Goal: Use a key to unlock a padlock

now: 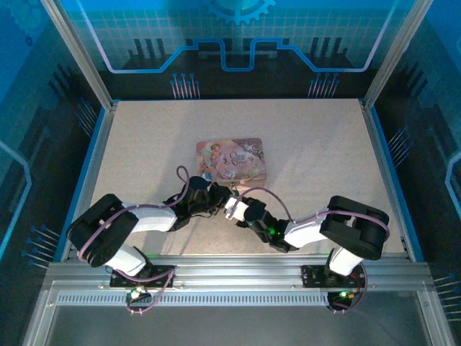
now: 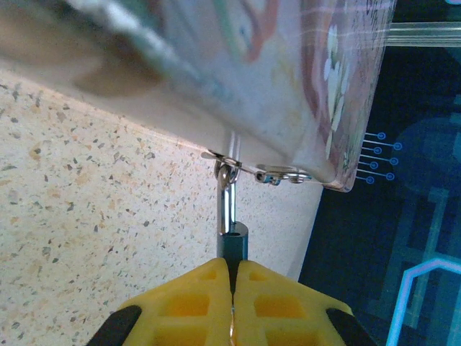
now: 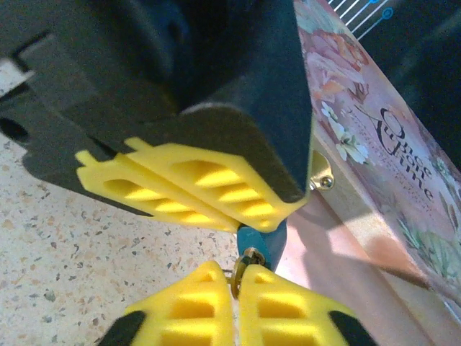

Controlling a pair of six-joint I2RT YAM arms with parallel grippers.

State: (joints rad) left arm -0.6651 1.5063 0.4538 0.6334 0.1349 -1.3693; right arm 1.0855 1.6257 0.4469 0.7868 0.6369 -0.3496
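On the speckled counter point(image 1: 144, 144) a pink box point(image 1: 230, 160) lies mid-surface, with both arms meeting at its near edge. The left claw point(image 2: 232, 265) is pressed together on the padlock point(image 2: 233, 241), whose shackle point(image 2: 227, 202) is hooked through the box's hasp point(image 2: 259, 173). The right claw point(image 3: 235, 272) is closed tight, pinching the key point(image 3: 248, 257), which touches the padlock's body.

My top camera looks down from above and behind my bases point(image 1: 142, 277) over the whole table point(image 1: 310, 144). Both wrist cameras ride close behind my fingers point(image 2: 194, 303), sharing the padlock point(image 2: 233, 244) at the box point(image 2: 288, 72) edge.
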